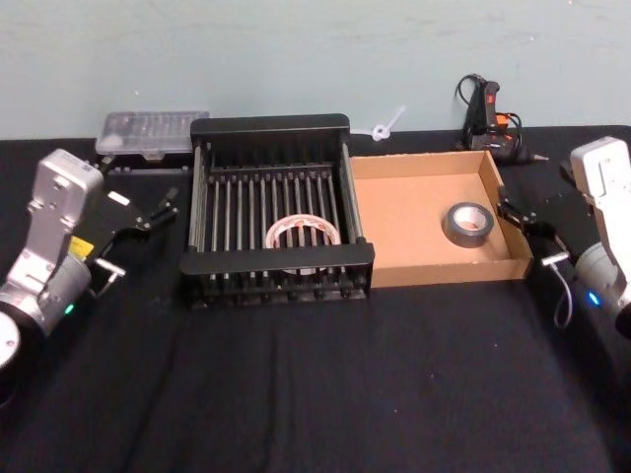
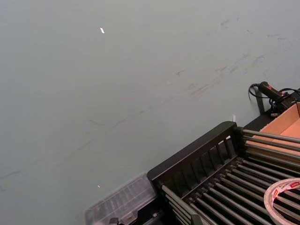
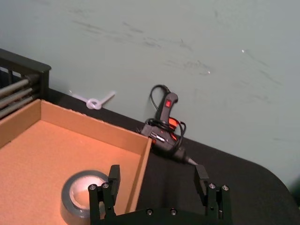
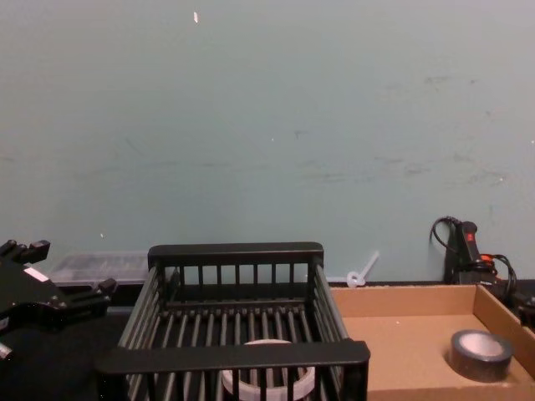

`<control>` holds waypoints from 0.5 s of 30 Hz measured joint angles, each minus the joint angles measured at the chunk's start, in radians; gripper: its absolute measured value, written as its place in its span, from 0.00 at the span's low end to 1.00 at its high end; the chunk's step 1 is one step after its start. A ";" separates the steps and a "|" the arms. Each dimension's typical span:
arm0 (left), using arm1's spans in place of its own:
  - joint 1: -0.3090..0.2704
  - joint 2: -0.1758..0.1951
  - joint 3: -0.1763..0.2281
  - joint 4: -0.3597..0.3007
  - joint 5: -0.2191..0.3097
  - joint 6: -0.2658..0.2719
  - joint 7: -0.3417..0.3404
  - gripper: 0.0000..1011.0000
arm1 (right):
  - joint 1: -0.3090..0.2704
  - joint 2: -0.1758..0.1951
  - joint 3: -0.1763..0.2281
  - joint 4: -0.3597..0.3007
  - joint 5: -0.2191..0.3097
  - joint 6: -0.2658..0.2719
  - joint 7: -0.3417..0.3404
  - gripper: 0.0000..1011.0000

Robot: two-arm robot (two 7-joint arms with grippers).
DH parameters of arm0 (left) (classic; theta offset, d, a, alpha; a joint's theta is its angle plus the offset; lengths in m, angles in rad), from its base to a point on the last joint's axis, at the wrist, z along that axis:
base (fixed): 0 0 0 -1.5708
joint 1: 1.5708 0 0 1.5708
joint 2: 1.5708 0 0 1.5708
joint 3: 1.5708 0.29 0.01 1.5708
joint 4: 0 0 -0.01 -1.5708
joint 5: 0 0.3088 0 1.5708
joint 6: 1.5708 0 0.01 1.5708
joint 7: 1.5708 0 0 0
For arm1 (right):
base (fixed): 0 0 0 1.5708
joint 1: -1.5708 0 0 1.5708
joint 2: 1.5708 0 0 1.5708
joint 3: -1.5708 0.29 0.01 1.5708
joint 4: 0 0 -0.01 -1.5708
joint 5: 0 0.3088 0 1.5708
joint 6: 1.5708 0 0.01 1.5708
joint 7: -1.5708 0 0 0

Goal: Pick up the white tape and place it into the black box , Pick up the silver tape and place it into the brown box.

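The white tape (image 1: 303, 234) lies flat on the slatted floor of the black box (image 1: 271, 125), near its front wall; it also appears in the left wrist view (image 2: 283, 197) and the chest view (image 4: 267, 380). The silver tape (image 1: 468, 223) sits on the floor of the brown box (image 1: 404, 222), toward its right wall. My left gripper (image 1: 160, 209) hovers open and empty to the left of the black box. My right gripper (image 3: 158, 177) is open and empty just outside the brown box's right wall, with the silver tape (image 3: 82, 199) below and beside it.
A clear plastic case (image 1: 153, 133) lies at the back left beside the black box. A black glue gun (image 1: 490, 113) with cable rests at the back right against the wall, with a white plastic tie (image 1: 386, 126) beside it. Black cloth covers the table's front (image 1: 315, 394).
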 joint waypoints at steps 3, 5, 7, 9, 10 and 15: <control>0.000 0.000 0.000 0.000 0.000 0.000 0.000 0.99 | -0.010 -0.005 0.015 0.002 -0.001 0.002 -0.001 0.99; 0.000 0.000 0.000 0.000 0.000 0.000 0.000 0.99 | -0.012 -0.007 0.019 0.002 -0.002 0.004 -0.002 0.99; 0.000 0.000 0.000 0.000 0.000 0.000 0.000 0.99 | -0.012 -0.007 0.019 0.002 -0.002 0.004 -0.002 0.99; 0.000 0.000 0.000 0.000 0.000 0.000 0.000 0.99 | -0.012 -0.007 0.018 0.002 -0.002 0.005 -0.002 0.99; 0.000 0.000 0.000 0.000 0.000 0.000 0.000 0.99 | -0.012 -0.007 0.018 0.002 -0.002 0.005 -0.002 0.99; 0.000 0.000 0.000 0.000 0.000 0.000 0.000 0.99 | -0.011 -0.006 0.016 0.002 -0.002 0.005 -0.001 0.99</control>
